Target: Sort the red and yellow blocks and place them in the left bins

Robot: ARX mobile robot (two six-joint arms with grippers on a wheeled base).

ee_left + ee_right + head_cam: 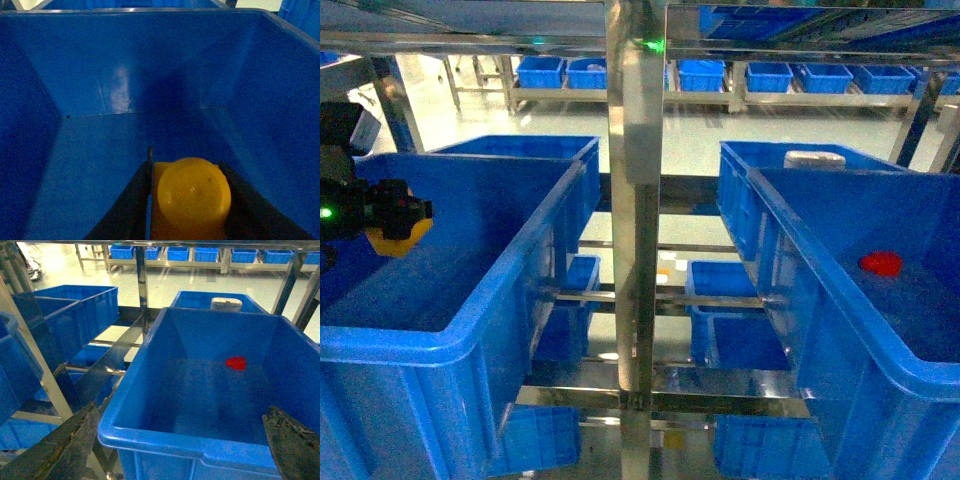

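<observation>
Yellow block [192, 192] sits between the 2 dark fingers [125, 210] of the left gripper [187, 200], and this hand is opening to let go of it. Seen from the left wrist, the block looks round on top and fills the gap between the fingers. Right under and ahead of it is the bare floor of the left bin [90, 150], with no other block showing inside. From the head camera, the left gripper [395, 228] hangs over the near left bin [470, 320], inside its walls, with a bit of yellow [400, 240] peeking out below it.

My guess is that the drop comes next: the block is straight above the bin floor, and the hand is already letting go.

Over on the other side, the right gripper [182, 450] hangs just in front of the right bin [200, 440] with its 2 fingers [60, 450] spread wide and nothing between them. Farther in, a red block [236, 363] lies on that bin's floor near the back wall. It is ahead of the right hand and a little to its right. The right arm is much nearer to it than the left arm. I cannot tell its long axis from here.

Behind the right bin, a white thing [226, 303] rests in the next blue bin.
</observation>
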